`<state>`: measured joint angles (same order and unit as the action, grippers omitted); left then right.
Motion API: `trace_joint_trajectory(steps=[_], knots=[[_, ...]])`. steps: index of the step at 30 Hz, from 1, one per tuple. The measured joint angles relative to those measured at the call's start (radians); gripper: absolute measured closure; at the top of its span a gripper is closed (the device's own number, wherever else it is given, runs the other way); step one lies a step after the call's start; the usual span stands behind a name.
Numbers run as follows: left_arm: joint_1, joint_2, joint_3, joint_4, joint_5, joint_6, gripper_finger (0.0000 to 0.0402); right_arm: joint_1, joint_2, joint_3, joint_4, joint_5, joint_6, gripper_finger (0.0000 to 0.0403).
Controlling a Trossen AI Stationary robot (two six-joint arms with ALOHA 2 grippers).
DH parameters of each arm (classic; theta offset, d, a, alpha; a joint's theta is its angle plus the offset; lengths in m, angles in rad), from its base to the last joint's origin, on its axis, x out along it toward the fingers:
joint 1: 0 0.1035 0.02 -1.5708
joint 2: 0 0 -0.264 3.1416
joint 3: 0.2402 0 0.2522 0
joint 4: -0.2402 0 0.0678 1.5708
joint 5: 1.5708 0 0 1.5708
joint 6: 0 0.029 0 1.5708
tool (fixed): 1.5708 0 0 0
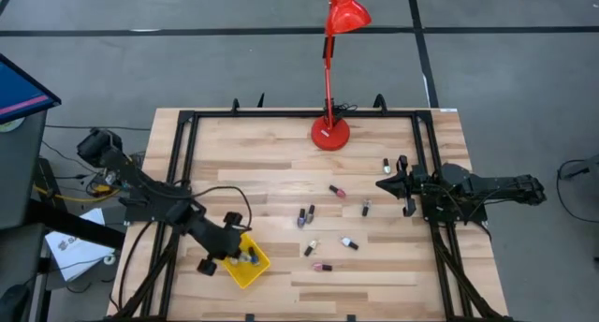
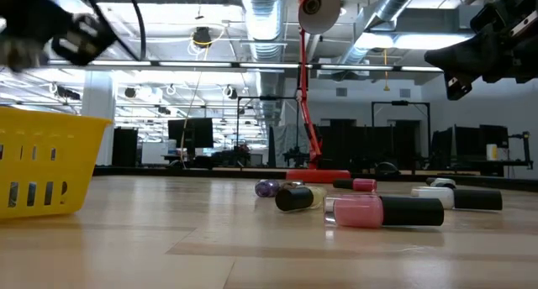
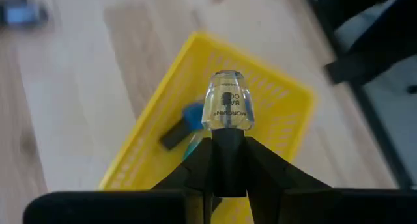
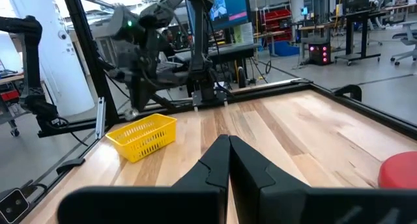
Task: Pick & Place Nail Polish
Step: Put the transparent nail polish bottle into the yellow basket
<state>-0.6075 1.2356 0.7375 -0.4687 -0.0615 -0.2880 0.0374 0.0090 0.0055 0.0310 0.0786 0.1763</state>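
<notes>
A pale planked wooden surface (image 1: 281, 163) in a black frame was seen in a large workshop hall. Over the yellow slotted plastic basket (image 1: 255, 272) at its left, the left tool (image 3: 225, 160) was clamped on the black cap of a clear nail polish bottle (image 3: 227, 103); a blue bottle (image 3: 190, 118) lay inside, half hidden. Other bottles (image 1: 305, 215) were scattered mid-surface near a red desk lamp (image 1: 330, 132). The right tool (image 4: 228, 152) was held shut above the right side.

surface: light wooden table (image 1: 281, 144) with black frame rails | 12 o'clock: red desk lamp (image 1: 329, 133) on its round base | 7 o'clock: yellow tray (image 1: 251, 269) | centre to 3 o'clock: scattered nail polish bottles (image 1: 338, 190), most lying flat
</notes>
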Motion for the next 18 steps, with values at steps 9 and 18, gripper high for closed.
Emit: trace_joint_trajectory(steps=[9, 18], knots=[[0.013, 0.115, -0.024, -0.023, 0.0, -0.05, 0.035, 0.0, 0.0, 0.0, 0.0, 0.0, 0.0, 0.0403], [0.054, 0.187, -0.024, -0.027, 0.005, -0.012, 0.0349, 0.0, 0.0, 0.0, 0.0, 0.0, 0.0, 0.0403]])
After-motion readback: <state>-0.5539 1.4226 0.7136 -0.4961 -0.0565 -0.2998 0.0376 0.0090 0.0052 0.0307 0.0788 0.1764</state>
